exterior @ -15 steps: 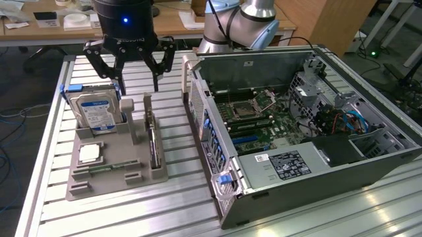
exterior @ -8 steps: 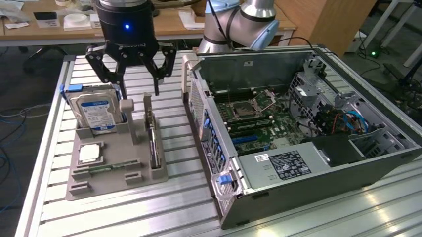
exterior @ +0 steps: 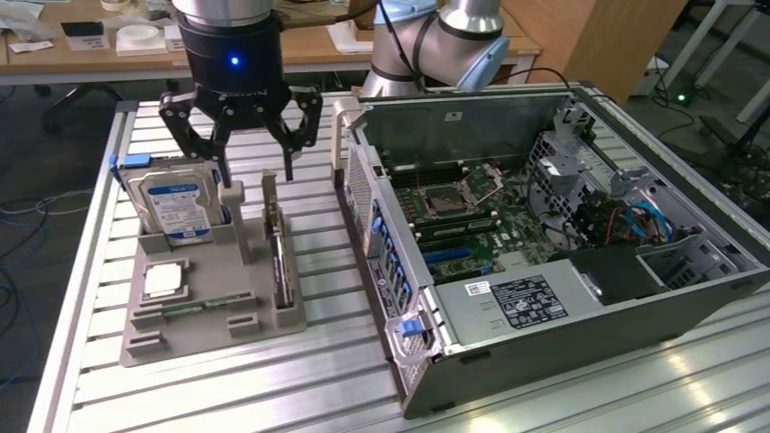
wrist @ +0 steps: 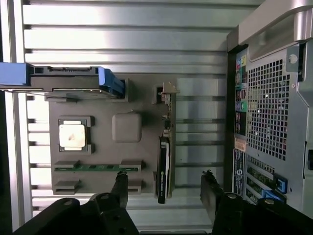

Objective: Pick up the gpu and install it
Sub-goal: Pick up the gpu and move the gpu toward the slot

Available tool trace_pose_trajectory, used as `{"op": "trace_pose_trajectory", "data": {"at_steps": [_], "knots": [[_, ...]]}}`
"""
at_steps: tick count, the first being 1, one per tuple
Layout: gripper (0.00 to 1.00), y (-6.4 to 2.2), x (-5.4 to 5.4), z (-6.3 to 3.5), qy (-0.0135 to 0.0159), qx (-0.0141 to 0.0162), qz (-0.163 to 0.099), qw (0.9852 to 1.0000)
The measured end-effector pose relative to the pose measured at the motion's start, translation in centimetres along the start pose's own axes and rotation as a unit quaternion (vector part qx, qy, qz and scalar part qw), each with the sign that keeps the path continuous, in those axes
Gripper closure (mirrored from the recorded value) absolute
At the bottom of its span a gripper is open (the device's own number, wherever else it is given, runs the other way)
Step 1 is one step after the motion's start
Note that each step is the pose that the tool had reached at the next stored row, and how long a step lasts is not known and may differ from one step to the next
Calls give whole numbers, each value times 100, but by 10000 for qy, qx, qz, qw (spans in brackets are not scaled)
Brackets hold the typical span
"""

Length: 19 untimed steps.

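**Open gripper poised over the gpu in its holder**

Exterior view: the gripper (exterior: pixel 255 173) hangs above the grey holder tray (exterior: pixel 193 338) with its fingers spread wide, gripping nothing. The gpu (exterior: pixel 279 257) stands on edge in a slot of that tray, on the side facing the open computer case (exterior: pixel 398 262). The hard drive (exterior: pixel 178 206) stands upright on the side away from the case. The gripper is above the gpu's middle and apart from it.

Wrist view: the gpu (wrist: pixel 164 164) shows edge-on as a thin dark strip, roughly centred between the two fingers (wrist: pixel 120 188). A clean pick needs this alignment, since the pads should meet the card's flat faces squarely. A straight vertical descent would likely keep them off the slot posts. Which face bears the fan is hard to tell here, so a gentle closing seems wise.
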<state>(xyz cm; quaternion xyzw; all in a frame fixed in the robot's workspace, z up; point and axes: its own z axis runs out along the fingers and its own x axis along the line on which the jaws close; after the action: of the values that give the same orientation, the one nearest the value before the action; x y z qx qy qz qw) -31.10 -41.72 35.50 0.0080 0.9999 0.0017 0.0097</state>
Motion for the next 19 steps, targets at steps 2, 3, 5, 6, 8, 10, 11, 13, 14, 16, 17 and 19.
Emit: {"op": "trace_pose_trajectory", "data": {"at_steps": [2,3,5,6,8,10,11,13,14,16,17,19], "knots": [[29,0,0,18,0,0,0,10000],[22,0,0,28,0,0,0,10000],[22,0,0,52,0,-1,0,10000],[22,0,-1,66,0,0,0,10000],[22,-1,-2,100,0,-1,1,10000],[22,0,-6,136,0,0,10,10000],[22,0,-7,154,0,0,17,10000],[22,0,-7,190,0,1,25,10000],[22,0,-7,208,0,0,28,10000],[22,6,-8,244,-1,0,33,10000],[22,13,-9,264,0,1,38,10000],[22,18,-11,300,0,1,42,10000]]}}
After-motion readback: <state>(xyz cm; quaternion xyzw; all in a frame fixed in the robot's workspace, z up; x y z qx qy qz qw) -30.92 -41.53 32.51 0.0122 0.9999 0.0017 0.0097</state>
